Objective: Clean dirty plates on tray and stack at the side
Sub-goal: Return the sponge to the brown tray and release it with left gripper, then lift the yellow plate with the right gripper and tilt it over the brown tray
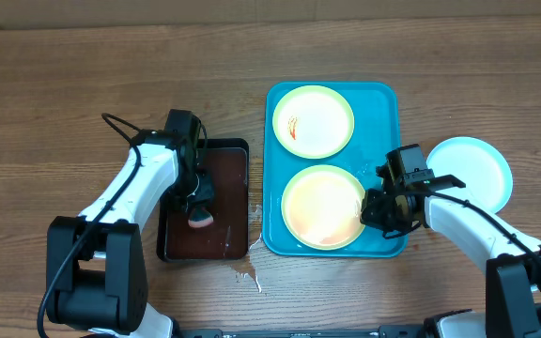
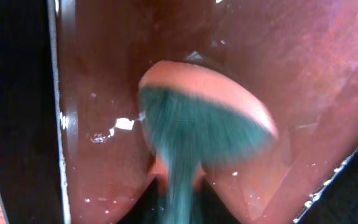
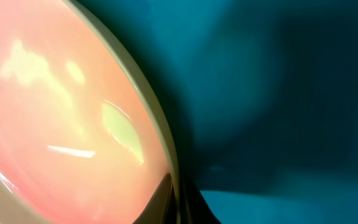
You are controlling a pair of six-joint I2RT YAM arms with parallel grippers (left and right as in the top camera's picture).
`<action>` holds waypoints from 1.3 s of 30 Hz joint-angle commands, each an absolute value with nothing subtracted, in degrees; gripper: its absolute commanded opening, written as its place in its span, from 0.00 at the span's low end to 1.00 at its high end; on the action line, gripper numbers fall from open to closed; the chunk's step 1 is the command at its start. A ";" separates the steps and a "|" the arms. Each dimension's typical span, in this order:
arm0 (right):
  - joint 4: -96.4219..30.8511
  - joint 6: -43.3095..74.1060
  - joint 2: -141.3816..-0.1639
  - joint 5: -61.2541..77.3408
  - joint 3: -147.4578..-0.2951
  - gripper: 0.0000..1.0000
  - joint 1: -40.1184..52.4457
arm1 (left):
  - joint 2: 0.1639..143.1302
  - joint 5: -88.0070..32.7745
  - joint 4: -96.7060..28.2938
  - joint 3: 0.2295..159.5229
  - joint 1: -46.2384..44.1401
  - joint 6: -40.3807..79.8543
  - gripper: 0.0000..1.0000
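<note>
The turquoise tray (image 1: 383, 103) holds two plates. The far plate (image 1: 314, 120) has a red-orange smear. The near plate (image 1: 321, 205) looks wet; my right gripper (image 1: 372, 212) is shut on its right rim, which shows in the right wrist view (image 3: 157, 118) above the tray floor (image 3: 278, 93). A third plate (image 1: 482, 169) lies on the table right of the tray. My left gripper (image 1: 198, 205) holds a sponge (image 2: 204, 118), green scrub face up with an orange body, over the brown tray (image 2: 98, 93).
The dark brown tray (image 1: 228, 160) sits left of the turquoise tray. Small wet spots lie on the wood (image 1: 248, 274) in front of it. The wooden table extends on all sides.
</note>
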State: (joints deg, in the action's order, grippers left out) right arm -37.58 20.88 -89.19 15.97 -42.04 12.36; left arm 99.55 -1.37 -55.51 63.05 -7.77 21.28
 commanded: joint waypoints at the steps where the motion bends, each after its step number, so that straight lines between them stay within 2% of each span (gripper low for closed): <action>1: -41.50 20.12 -89.17 12.05 -43.51 0.04 12.32 | 99.22 -2.83 -56.36 64.97 -7.77 20.73 0.42; 3: -45.36 20.12 -87.88 9.69 -46.24 0.04 12.78 | 99.20 -2.85 -58.17 66.94 -7.77 20.75 0.55; 8: -54.15 20.05 -83.99 2.46 -55.22 0.04 17.06 | 99.20 -3.03 -64.73 75.00 -7.77 20.53 0.73; 10: -57.25 20.05 -83.05 -0.62 -60.01 0.04 20.05 | 99.20 -3.05 -67.99 79.70 -7.77 19.57 0.86; 13: -60.18 19.53 -82.94 -4.36 -66.70 0.04 24.71 | 99.20 -3.03 -73.01 88.23 -7.35 18.39 0.95; 16: -59.92 19.20 -82.94 -6.70 -70.61 0.04 28.32 | 99.20 -3.05 -77.06 96.90 -6.00 18.39 1.00; 26: -51.03 21.28 -83.68 -10.92 -75.16 0.04 38.09 | 99.20 -3.31 -88.05 121.38 1.52 18.41 1.00; 39: -42.78 29.17 -93.17 -11.25 -75.68 0.04 50.39 | 99.20 -4.01 -93.21 125.40 4.54 18.37 1.00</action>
